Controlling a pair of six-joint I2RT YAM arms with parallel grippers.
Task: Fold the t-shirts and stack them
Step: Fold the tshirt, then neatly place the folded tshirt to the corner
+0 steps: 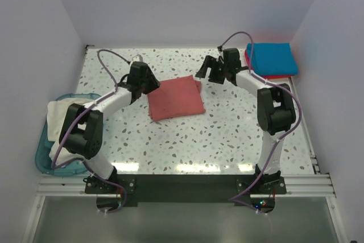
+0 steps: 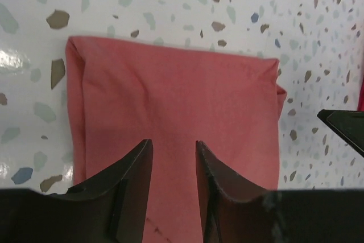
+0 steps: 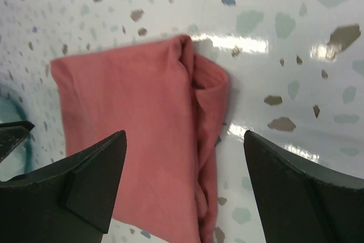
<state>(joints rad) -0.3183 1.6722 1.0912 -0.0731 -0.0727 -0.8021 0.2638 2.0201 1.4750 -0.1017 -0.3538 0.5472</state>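
Cream-white t-shirt [image 1: 57, 115] is way over on the left, unfolded, bunched up in the light-blue bin [image 1: 41, 160] and spilling over its rim. Next along, the left pincer [image 2: 173, 145] sits at the left edge of the brick-red t-shirt [image 1: 176, 98]. Its fingers are parted with a narrow gap and there's nothing between them, just cloth showing underneath. That shirt lies folded into a neat-ish rectangle in the middle of the speckled table [image 1: 227, 140], with a slightly lumpy fold along its right side. The right pincer [image 3: 185, 136] is at the shirt's far right corner, spread wide and grabbing nothing. Off in the far right corner, the teal-blue t-shirt [image 1: 272, 58] is folded and stacked on the pinkish-red t-shirt [image 1: 278, 77], which peeks out along the edges.
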